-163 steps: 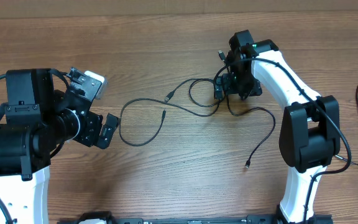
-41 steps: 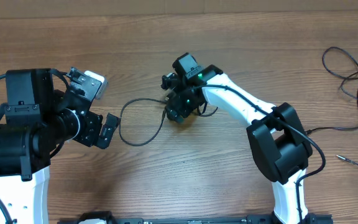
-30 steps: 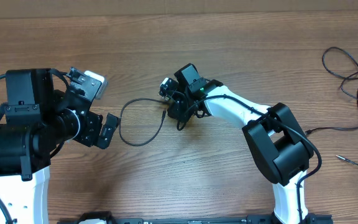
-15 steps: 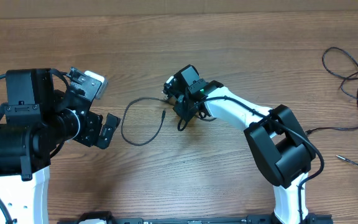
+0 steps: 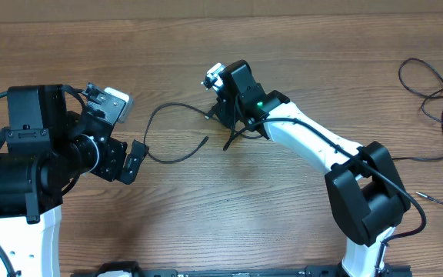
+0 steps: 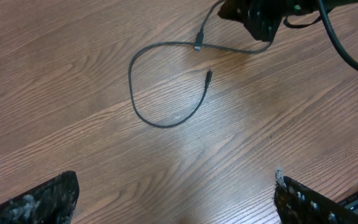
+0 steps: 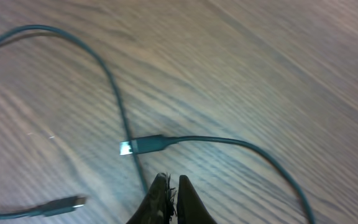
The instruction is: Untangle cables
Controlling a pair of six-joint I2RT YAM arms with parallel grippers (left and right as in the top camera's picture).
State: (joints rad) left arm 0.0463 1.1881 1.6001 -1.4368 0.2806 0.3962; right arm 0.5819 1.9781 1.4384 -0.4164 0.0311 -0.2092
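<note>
Right claw (image 7: 171, 198) pressed together, apparently pinching cable (image 7: 114, 93) at tips; plug (image 7: 143, 147) just ahead. Left claw (image 6: 176, 202) spread, idle. Step: separating strands. Next: open and release cable.

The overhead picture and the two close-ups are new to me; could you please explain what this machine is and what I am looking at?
These are two robot arms, white and black, at a brown wooden table. The overhead picture looks down from a fixed camera; each close-up comes from a camera on one wrist, looking past that arm's own fingers. The left gripper stands wide open and holds nothing. The right gripper is shut, and seems to pinch a thin black looping cable that runs up to its fingers. A second black cable with a silvery plug tip lies close by. More loose black cables lie near the table's right edge.
</note>
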